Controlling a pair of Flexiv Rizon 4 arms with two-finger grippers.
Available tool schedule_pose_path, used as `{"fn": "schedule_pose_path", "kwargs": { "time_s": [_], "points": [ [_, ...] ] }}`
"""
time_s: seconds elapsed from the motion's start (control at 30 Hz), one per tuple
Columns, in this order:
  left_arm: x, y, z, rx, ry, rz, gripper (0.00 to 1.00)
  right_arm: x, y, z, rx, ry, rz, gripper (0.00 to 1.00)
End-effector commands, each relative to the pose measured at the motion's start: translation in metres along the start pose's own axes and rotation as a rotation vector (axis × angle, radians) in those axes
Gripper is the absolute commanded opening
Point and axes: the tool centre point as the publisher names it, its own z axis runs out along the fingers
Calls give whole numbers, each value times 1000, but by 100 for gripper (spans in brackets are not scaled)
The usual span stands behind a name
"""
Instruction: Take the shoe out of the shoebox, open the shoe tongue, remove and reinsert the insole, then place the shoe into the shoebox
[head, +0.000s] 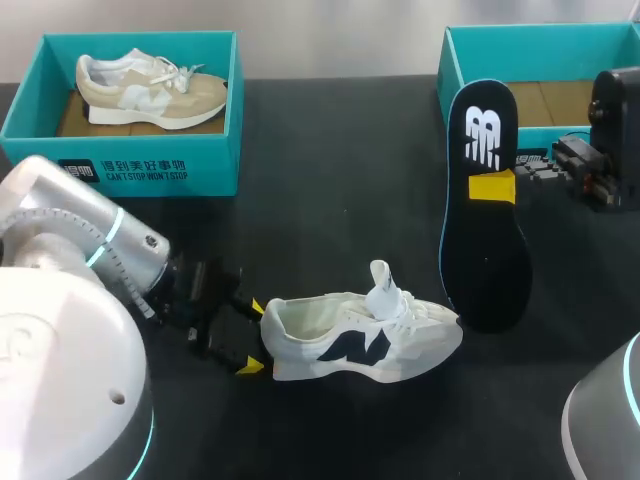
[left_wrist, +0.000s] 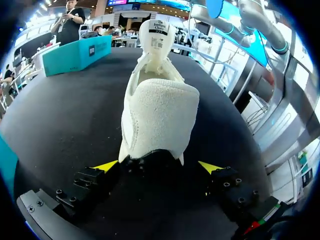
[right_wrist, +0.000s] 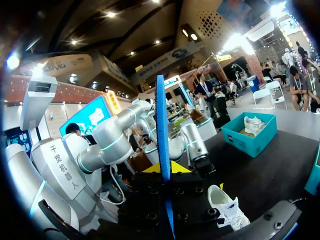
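Note:
A white shoe (head: 360, 335) with a dark side mark lies on its sole on the black table, tongue (head: 383, 285) pulled upright. My left gripper (head: 253, 337) is open just behind its heel. In the left wrist view the heel (left_wrist: 160, 115) sits ahead of that gripper (left_wrist: 158, 166), between the yellow tips and clear of both. The black insole (head: 485, 230) with a blue rim hangs upright above the shoe's toe, held in my shut right gripper (head: 492, 187). The right wrist view shows it edge-on (right_wrist: 161, 150) in that gripper (right_wrist: 164, 168), with the shoe (right_wrist: 227, 205) below.
A teal shoebox (head: 150, 170) at the back left holds a beige shoe (head: 150, 90). Another teal shoebox (head: 540, 38) stands at the back right, behind the right arm, its cardboard floor showing. The right box also shows far beyond the shoe's toe.

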Motion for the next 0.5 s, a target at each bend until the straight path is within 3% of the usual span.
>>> {"fn": "schedule_pose_path", "kwargs": {
  "time_s": [0.03, 0.27, 0.5],
  "points": [
    [-1, -3, 0, -138, 3, -2, 100, -1, 0, 2, 2, 1, 0, 0],
    [-1, -3, 0, -138, 3, -2, 100, -1, 0, 2, 2, 1, 0, 0],
    [3, -4, -7, -275, -40, -32, 100, -1, 0, 2, 2, 1, 0, 0]
  ]
}}
